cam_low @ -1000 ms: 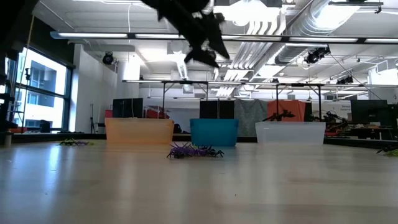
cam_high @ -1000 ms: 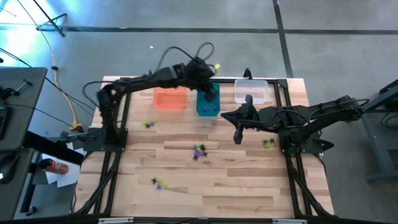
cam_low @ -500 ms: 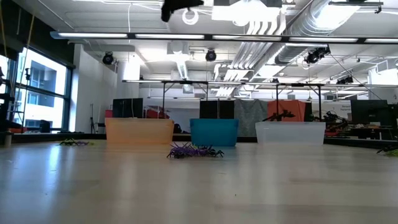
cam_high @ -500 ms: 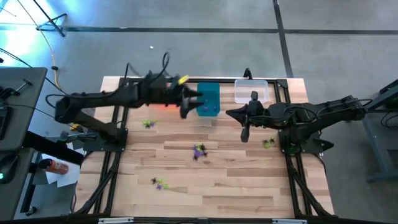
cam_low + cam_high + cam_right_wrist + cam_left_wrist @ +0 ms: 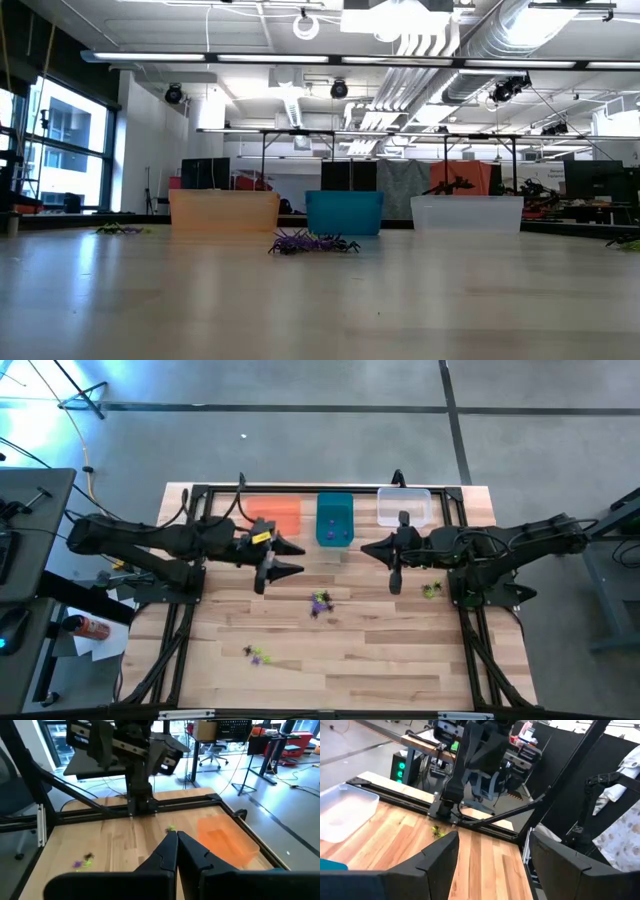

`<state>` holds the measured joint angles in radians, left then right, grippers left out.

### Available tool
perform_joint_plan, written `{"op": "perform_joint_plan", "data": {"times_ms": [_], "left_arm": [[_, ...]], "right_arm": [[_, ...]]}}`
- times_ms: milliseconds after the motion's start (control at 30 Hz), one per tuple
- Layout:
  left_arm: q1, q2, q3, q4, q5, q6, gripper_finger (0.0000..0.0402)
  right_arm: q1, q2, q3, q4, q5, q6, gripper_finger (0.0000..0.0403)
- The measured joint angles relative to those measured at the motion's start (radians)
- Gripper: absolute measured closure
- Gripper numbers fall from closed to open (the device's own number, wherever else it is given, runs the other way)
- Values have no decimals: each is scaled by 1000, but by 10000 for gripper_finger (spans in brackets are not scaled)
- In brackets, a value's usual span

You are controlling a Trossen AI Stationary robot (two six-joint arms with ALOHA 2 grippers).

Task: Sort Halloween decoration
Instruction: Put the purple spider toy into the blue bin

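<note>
wood table [image 5: 380,660] | on it: orange bin [image 5: 277,516], teal bin [image 5: 334,520], clear bin [image 5: 405,507], scattered spider trinkets [image 5: 320,602]

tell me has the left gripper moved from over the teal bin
Yes. The left gripper has pulled back from the teal bin and now sits in front of the orange bin.

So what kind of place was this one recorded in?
Probably a robotics lab or workshop: a bare concrete floor around the wooden table, exposed ceiling ducts, and other workbenches and office chairs behind.
</note>
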<state>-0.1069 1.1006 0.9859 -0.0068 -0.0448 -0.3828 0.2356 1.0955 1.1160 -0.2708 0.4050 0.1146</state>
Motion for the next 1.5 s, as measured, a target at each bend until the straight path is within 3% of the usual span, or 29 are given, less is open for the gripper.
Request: {"op": "perform_joint_plan", "data": {"times_ms": [267,500,700,1000,1167,1500], "left_arm": [[-25,-67,0,-34,-5,35,174],[-22,-128,0,-89,-56,54,174],[-3,-157,0,-85,-74,63,174],[16,-159,0,-85,-74,58,174],[16,-159,0,-86,-76,43,174],[16,-159,0,-104,-76,18,174]], "right_arm": [[0,65,0,61,-85,16,403],[0,152,1,253,-98,85,403],[-5,282,61,200,-130,42,399],[-84,484,134,108,-321,63,335],[-94,591,134,112,-406,-27,303],[-82,813,132,155,-485,-68,295]]}}
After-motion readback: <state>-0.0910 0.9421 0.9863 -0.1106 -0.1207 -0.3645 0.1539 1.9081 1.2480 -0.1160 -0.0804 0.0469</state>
